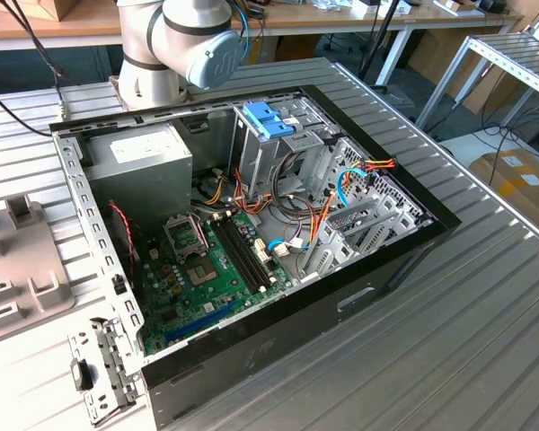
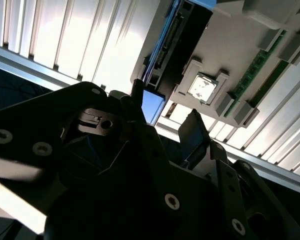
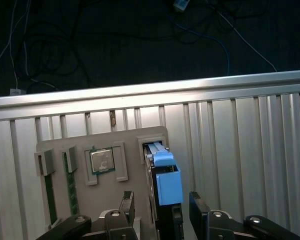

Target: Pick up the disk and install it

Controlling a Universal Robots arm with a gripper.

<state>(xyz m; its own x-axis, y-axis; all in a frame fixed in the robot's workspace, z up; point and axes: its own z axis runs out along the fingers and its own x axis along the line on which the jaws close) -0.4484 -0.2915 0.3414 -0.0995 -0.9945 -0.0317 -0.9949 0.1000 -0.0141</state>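
Gripper (image 3: 162,206) fingers (image 3: 127,207), nearest in the first wrist view, are standing open on either side of the disk (image 3: 167,186), which is sitting on edge in a slot of the grey holder tray (image 3: 65,150) beside a processor chip (image 3: 101,161), probably so its flat faces can be pinched. In the second wrist view they are flanking its blue tab (image 2: 151,106) without clamping it. In the exterior view the open computer case (image 1: 341,296) is lying flat, holding a motherboard (image 1: 207,269) and cables (image 1: 314,215).
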